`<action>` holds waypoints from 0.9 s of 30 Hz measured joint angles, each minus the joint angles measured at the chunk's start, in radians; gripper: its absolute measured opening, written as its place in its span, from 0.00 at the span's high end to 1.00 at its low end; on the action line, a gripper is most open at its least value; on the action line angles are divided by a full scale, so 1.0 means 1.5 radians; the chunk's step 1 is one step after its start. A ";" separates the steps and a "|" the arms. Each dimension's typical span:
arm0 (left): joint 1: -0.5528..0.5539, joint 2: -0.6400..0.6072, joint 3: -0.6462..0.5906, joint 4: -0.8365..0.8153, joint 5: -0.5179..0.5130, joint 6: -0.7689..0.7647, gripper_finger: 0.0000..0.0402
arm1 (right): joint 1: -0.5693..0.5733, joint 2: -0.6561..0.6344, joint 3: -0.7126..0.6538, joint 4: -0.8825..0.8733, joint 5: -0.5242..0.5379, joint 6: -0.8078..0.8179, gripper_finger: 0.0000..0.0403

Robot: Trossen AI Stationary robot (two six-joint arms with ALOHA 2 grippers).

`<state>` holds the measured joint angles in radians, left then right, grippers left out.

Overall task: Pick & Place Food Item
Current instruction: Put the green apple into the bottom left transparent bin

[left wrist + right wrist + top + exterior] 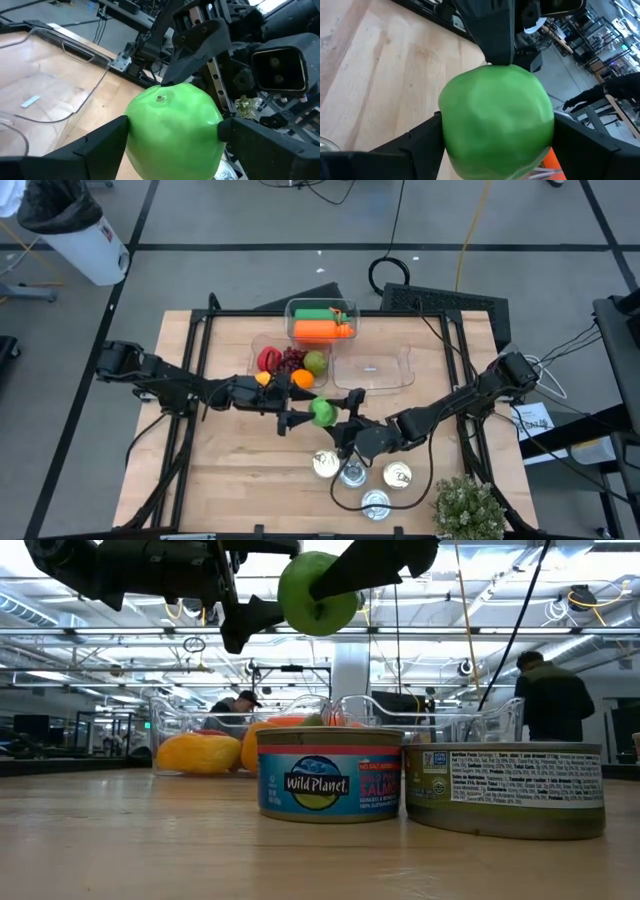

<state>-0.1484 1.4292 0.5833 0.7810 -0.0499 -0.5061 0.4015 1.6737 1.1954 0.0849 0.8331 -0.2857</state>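
A green apple (322, 411) is held in the air above the middle of the table, between my two grippers. My left gripper (303, 416) reaches in from the table's left and my right gripper (340, 414) from the right. Both are shut on the apple. The low view shows the apple (318, 592) well above the tins. It fills the left wrist view (172, 130), stem pit on top, and also the right wrist view (496, 120). My left gripper pinches the apple between its two fingers (102, 145), one on each side of the fruit's widest part (131, 131). It comes in about level from the table's left, and the apple is lifted clear of the table. My right gripper pinches the same apple across its sides (447, 127) between its two fingers (412, 147). It comes from the table's right, opposite the left gripper. One of its fingers (192, 47) lies against the apple beside the stem pit.
Far of the grippers stand a clear tub with an orange item and a green one, a clear tray of fruit (290, 363) and a clear container with nothing in it (372, 367). Several tins (352, 473) stand near the table's near edge, with a potted plant (468, 510) at the near right corner.
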 joint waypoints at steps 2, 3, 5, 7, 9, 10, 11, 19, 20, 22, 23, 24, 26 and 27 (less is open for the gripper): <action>0.001 0.000 0.000 -0.002 0.014 0.000 0.15 | 0.000 0.000 0.000 0.001 -0.001 0.001 0.24; 0.000 0.000 0.000 -0.004 0.021 0.005 0.15 | 0.000 0.000 0.000 0.002 -0.003 0.001 0.24; -0.003 0.000 0.000 -0.007 0.029 0.021 0.15 | 0.001 0.000 0.000 0.002 -0.009 0.000 0.24; -0.003 0.000 0.000 -0.008 0.029 0.031 0.15 | 0.001 0.000 0.000 0.001 -0.010 0.001 0.24; -0.002 0.000 0.000 -0.006 0.025 0.030 0.15 | 0.001 0.000 0.000 0.001 -0.008 0.003 0.24; -0.002 0.000 0.000 -0.006 0.022 0.028 0.15 | 0.001 0.000 0.000 0.001 -0.007 0.003 0.24; -0.002 0.000 0.000 -0.006 0.018 0.023 0.15 | 0.001 0.000 0.000 0.001 -0.005 0.005 0.24; 0.014 -0.022 0.000 -0.015 0.028 0.004 0.15 | 0.001 -0.001 0.001 0.006 0.002 0.008 0.24; 0.019 -0.029 0.000 -0.014 0.037 0.003 0.15 | 0.003 -0.002 0.002 0.008 0.006 0.007 0.24; 0.024 -0.041 0.000 -0.017 0.056 0.002 0.15 | 0.004 -0.002 0.003 0.019 0.010 -0.006 0.24; 0.024 -0.046 0.000 -0.019 0.063 -0.001 0.15 | 0.005 -0.002 0.003 0.024 0.009 -0.013 0.24; 0.024 -0.049 0.000 -0.019 0.067 -0.005 0.15 | 0.007 -0.002 0.003 0.031 0.009 -0.022 0.24; 0.021 -0.050 0.000 -0.013 0.069 -0.016 0.15 | 0.011 -0.002 0.003 0.051 0.010 -0.043 0.24; 0.019 -0.051 0.000 -0.011 0.071 -0.020 0.15 | 0.012 -0.002 0.003 0.062 0.006 -0.055 0.24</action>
<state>-0.1204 1.3533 0.5838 0.7647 0.0569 -0.5356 0.4191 1.6705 1.1992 0.1785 0.8427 -0.3679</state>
